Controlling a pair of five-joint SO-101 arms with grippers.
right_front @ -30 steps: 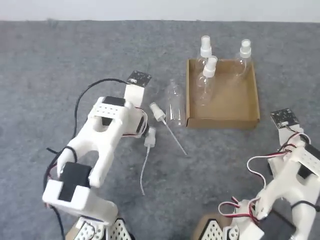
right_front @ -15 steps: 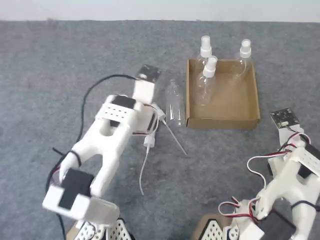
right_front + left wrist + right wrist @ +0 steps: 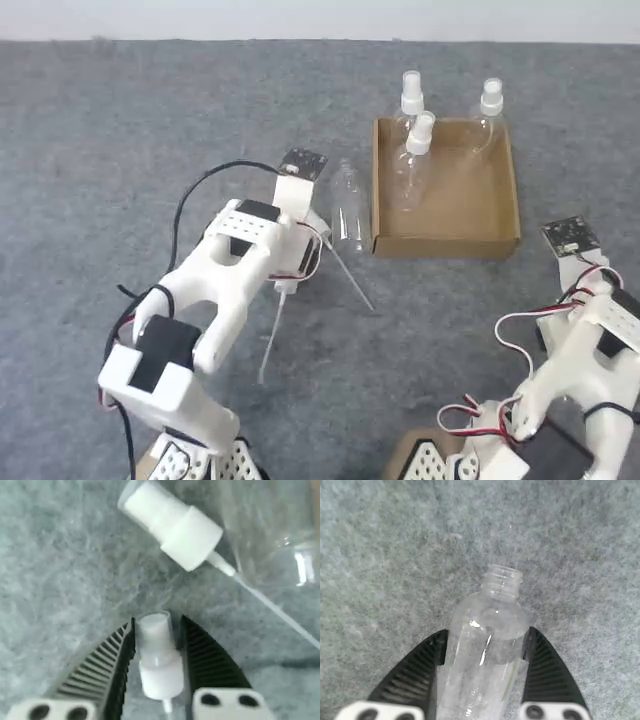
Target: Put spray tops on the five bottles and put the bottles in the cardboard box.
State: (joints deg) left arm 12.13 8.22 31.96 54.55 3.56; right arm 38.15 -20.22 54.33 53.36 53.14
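Left hand is closed down to a narrow gap on a spray top. Both fingers press its sides, with the nozzle end toward the fingertips and the tube trailing back toward the wrist. Just ahead on the grey desk lies a loose top, its thin tube running past the lying bottle, which is clear and has no cap. From above, that lying bottle sits just beside the left wall of the box, neck pointing away from the arms. Three capped bottles are in the box, toward its far side. Right hand is part-open around a second clear bottle, the held bottle, with a finger on each side of the body and the bare neck pointing out past the fingertips. A second ago the spray top lay in plain sight on the desk beside the left arm, with its tube hanging almost straight toward the near edge. Since then the arm has swung toward the box and come over the top's head, so from above only the tube shows. The tube has shifted a little left and now slants. Right arm, box, capped bottles and lying bottle are unchanged.
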